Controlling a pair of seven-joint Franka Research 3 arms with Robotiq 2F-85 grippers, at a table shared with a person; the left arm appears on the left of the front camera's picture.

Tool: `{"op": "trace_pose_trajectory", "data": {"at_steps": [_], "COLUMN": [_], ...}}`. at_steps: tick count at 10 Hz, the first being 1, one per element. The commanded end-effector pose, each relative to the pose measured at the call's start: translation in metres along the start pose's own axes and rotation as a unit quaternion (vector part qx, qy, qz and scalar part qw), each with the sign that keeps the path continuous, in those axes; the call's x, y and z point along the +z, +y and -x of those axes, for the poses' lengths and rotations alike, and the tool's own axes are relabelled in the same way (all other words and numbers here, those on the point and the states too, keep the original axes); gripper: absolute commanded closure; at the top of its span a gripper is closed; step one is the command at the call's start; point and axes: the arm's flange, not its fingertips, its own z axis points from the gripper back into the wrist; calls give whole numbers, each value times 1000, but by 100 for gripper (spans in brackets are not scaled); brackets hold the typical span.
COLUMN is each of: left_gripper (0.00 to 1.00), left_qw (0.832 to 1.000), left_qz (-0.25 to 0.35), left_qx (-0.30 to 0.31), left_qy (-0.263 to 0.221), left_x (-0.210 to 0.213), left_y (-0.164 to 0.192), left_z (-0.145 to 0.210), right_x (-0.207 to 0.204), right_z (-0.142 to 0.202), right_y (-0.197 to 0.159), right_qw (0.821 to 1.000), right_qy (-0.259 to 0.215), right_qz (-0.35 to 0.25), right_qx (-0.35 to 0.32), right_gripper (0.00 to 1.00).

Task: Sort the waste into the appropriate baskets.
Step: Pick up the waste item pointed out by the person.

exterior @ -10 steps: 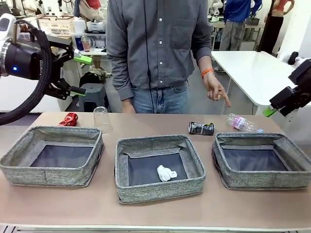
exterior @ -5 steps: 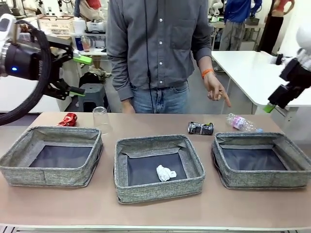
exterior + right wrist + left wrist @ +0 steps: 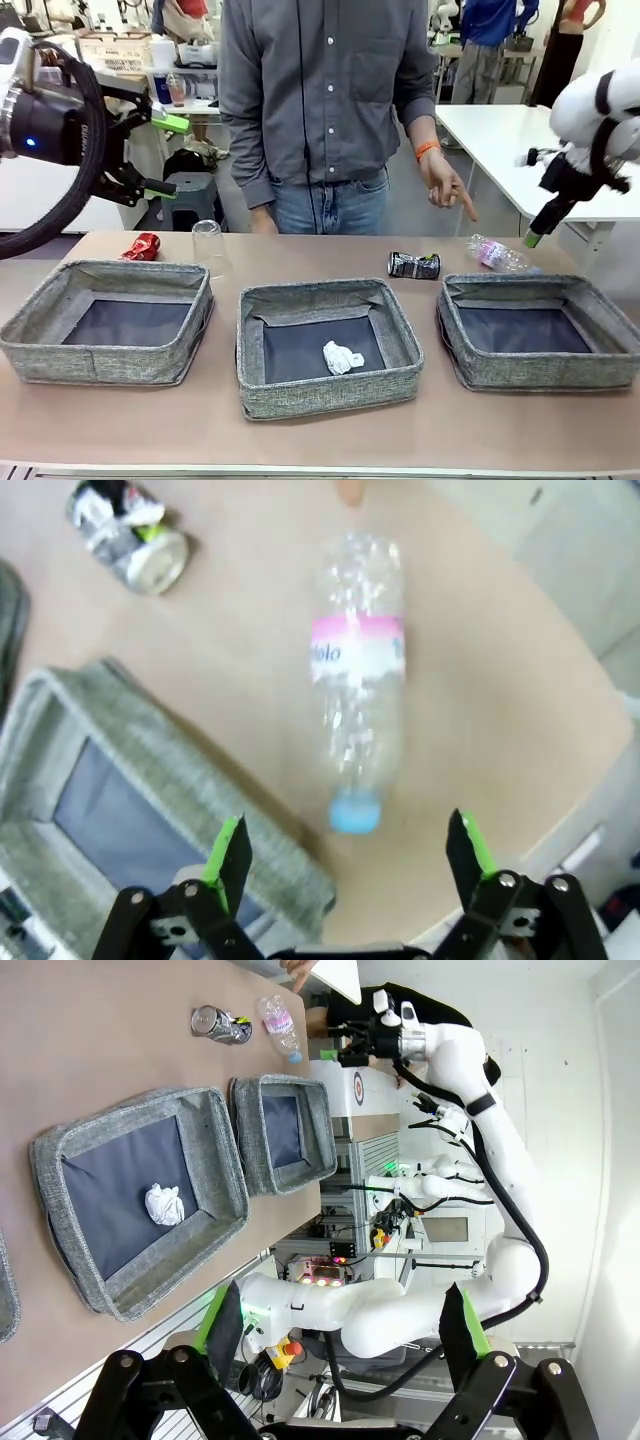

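Two grippers, both spread wide and empty. Right gripper (image 3: 348,842) hovers over bottle (image 3: 357,680), which lies on table (image 3: 240,620) just beside right basket (image 3: 180,750). Left gripper (image 3: 165,157) raised high at far left. Tissue (image 3: 342,357) inside middle basket (image 3: 330,392).

A: Clearance round the bottle (image 3: 357,680)?
B: Bare desk (image 3: 240,640) on either side. Right end effector (image 3: 350,852) is over the cap end, fingers spread wide. Basket (image 3: 215,780) just beside the cap. Person's hand (image 3: 446,189) hangs near, at the far edge. Can (image 3: 128,538) well apart.
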Motion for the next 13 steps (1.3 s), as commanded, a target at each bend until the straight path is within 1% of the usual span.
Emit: {"op": "trace_pose_trajectory", "data": {"at_steps": [1, 2, 4, 6, 10, 13], "left_gripper": [0, 0, 0, 0, 0, 0], "left_qw": [1000, 1000, 1000, 1000, 1000, 1000], "left_qz": [12, 12, 12, 12, 12, 12], "left_qx": [-10, -10, -10, -10, -10, -10], "left_qy": [-9, -9, -9, -9, -9, -9], "left_x": [-3, -3, -3, -3, -3, -3], "left_y": [1, 1, 1, 1, 1, 1], "left_z": [2, 2, 2, 2, 2, 2], "right_x": [-22, -31, -52, -67, -86, -89], "right_z": [-21, -29, -45, -56, -58, -58], "right_y": [-24, -31, -35, -36, -37, -37], "right_qw": [999, 999, 999, 999, 998, 998], "right_qy": [-28, -42, -20, -18, -7, 3], "right_qz": [-20, -33, -40, -44, -58, -63], "right_qx": [3, 2, 3, 3, -7, -10], "right_gripper": [0, 0, 0, 0, 0, 0]}}
